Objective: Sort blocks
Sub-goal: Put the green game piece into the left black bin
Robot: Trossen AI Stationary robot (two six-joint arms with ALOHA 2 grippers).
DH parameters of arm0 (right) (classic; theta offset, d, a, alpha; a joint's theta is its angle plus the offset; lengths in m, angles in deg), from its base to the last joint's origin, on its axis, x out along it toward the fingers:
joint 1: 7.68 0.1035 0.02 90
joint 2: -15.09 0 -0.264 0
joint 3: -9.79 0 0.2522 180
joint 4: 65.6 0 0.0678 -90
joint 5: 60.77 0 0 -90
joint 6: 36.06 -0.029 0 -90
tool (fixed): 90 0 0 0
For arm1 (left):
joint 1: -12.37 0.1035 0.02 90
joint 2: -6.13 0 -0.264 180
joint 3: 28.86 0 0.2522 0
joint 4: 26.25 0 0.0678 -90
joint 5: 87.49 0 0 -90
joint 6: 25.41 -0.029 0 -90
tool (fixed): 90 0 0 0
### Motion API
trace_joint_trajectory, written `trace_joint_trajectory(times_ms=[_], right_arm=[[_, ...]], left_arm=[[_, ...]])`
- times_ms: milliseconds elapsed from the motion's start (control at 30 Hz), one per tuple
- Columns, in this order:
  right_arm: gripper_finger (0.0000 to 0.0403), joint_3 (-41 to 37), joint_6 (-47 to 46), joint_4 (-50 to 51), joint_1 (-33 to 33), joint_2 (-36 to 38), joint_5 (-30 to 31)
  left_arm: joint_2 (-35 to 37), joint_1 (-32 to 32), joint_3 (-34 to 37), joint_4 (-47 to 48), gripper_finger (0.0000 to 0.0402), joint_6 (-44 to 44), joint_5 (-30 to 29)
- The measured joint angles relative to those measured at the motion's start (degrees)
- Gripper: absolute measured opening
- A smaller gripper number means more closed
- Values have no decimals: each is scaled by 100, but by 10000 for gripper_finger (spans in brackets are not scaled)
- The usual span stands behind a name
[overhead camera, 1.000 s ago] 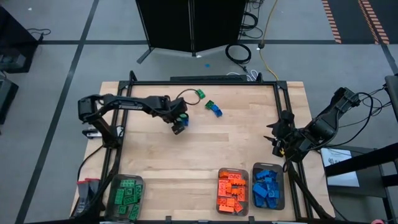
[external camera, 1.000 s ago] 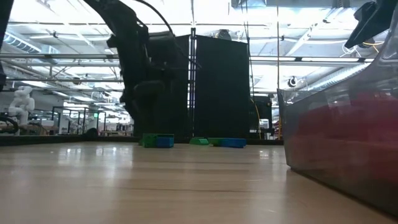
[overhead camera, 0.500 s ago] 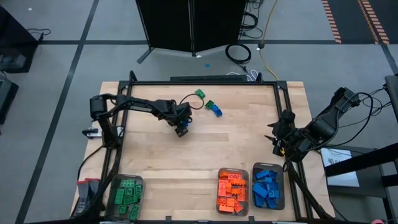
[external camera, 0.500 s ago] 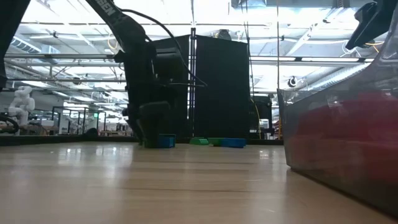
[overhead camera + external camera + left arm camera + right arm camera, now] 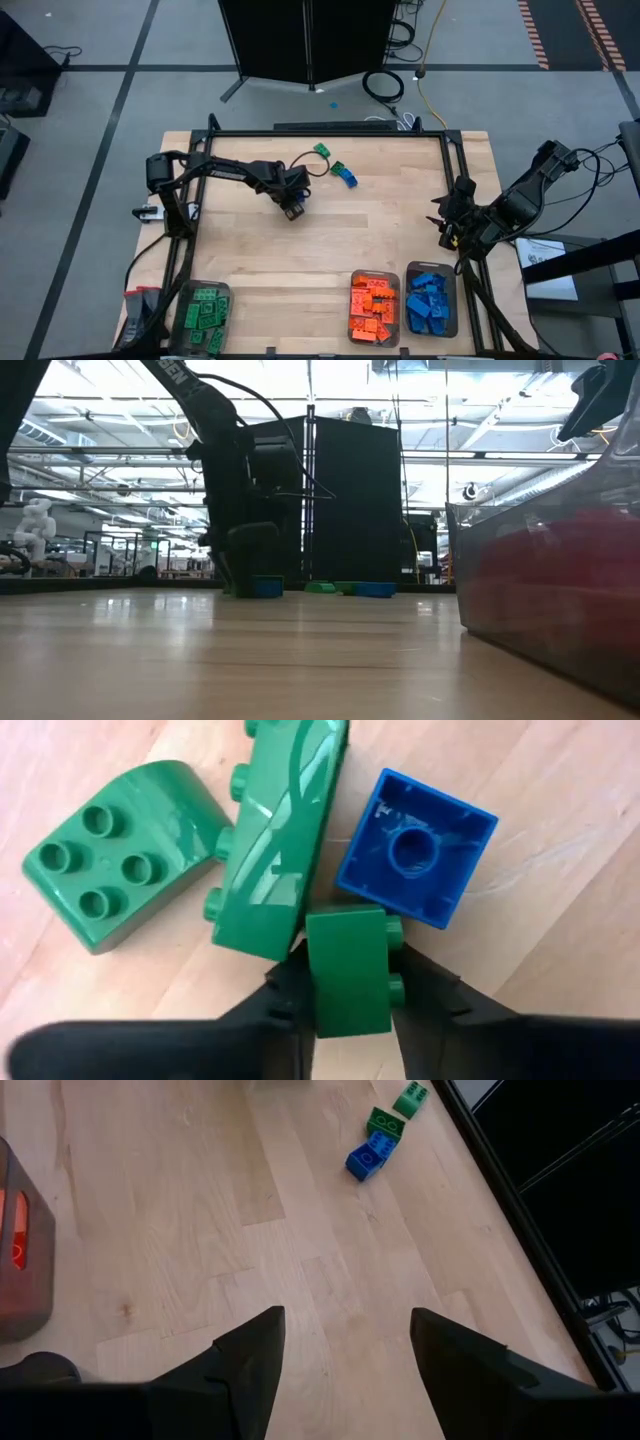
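Observation:
My left gripper (image 5: 348,985) stands a little left of the table's middle, pointing down over a small cluster of blocks. It is shut on a small green brick (image 5: 350,965). Beside that brick lie a long green brick (image 5: 275,840) on its side, a curved green brick (image 5: 115,850) studs up, and a blue brick (image 5: 415,845) hollow side up. Farther back lie a green brick (image 5: 322,151) and a green and blue pair (image 5: 344,174). My right gripper (image 5: 345,1340) hangs open over the table's right edge (image 5: 447,222). My left gripper pinches the small green brick between its two fingers (image 5: 290,990), on two opposite sides (image 5: 385,960); the studded side faces one finger. The fingers come from above, pointing steeply down. The brick sits on the table, its far end against the long green brick.
Three clear trays stand at the near edge: one with green bricks (image 5: 203,315) at the left, one with orange (image 5: 374,305) and one with blue (image 5: 431,305) at the right. Bare wood lies between them and the cluster. A black frame (image 5: 330,131) rims the table.
My left gripper has gone down onto the cluster of bricks, shifting slightly toward the table's right, and has then stayed there. The bricks lie where they were. My right arm has kept still.

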Motion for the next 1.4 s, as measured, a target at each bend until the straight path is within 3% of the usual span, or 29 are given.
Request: trace_joint_trajectory(times_ms=[233, 433, 600, 833, 1100, 1200, 1400], right_arm=[[212, 0, -99, 1, 0, 0, 0], [212, 0, -141, 15, 0, 0, -1], [212, 0, -134, 44, 0, 0, -1], [212, 0, 34, 66, 0, 2, 2], [212, -2, 196, 196, 0, 0, 4], [212, -2, 200, 259, 0, 0, 4], [212, -2, 323, 282, -2, 0, 175]], left_arm=[[128, 3, 1, 191, 82, 406, 64], [386, -227, -227, 1266, 82, 518, 428], [873, -799, -295, 2044, 82, 966, 709], [1753, -2290, -295, 2825, 82, 2154, 1201], [2646, -4388, -302, 2834, 82, 4926, 1255], [2747, -5141, -303, 2834, 82, 5699, 1248], [2646, -6307, -304, 2894, 82, 6408, 1353]])
